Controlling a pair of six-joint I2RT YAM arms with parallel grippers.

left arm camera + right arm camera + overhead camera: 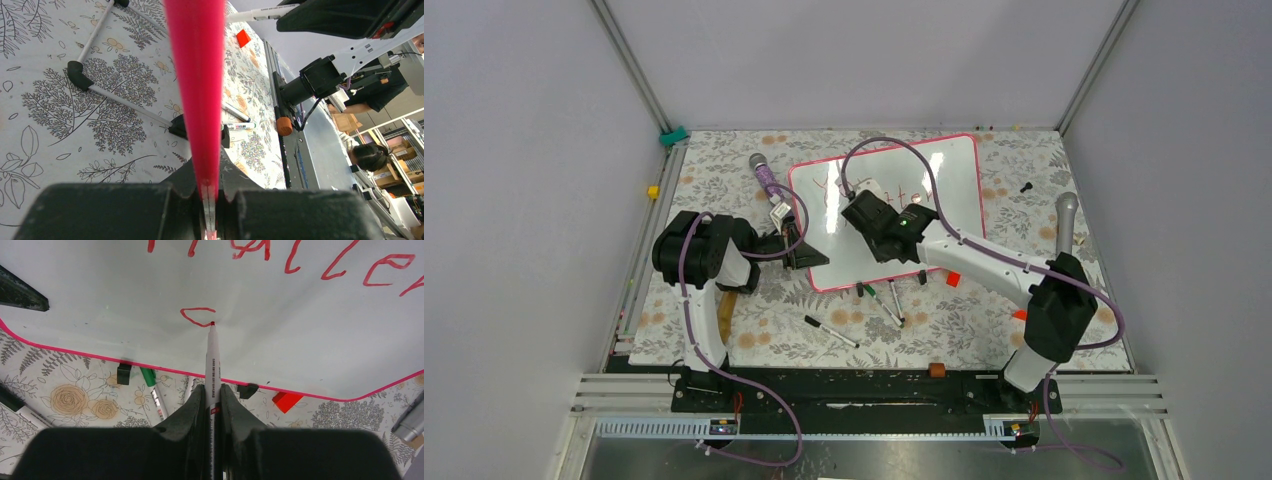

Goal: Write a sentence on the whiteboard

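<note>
The whiteboard (944,175) lies tilted on the flowered table, with a pink frame and black clips on its near edge. Red letters of the sentence (911,193) run across it, partly hidden by my right arm. My left gripper (807,250) is shut on the board's left pink edge (197,75), which runs up between its jaws. My right gripper (212,395) is shut on a white marker (212,365). The marker's red tip touches the whiteboard (100,295) at the end of a small red curved stroke (196,315), below the line of red letters (300,257).
Several loose markers (831,332) lie on the table just in front of the board, one of them green (148,377). A red block (951,279) lies by the board's near edge. A purple and grey microphone (764,175) lies left of the board, a grey one (1066,215) to the right.
</note>
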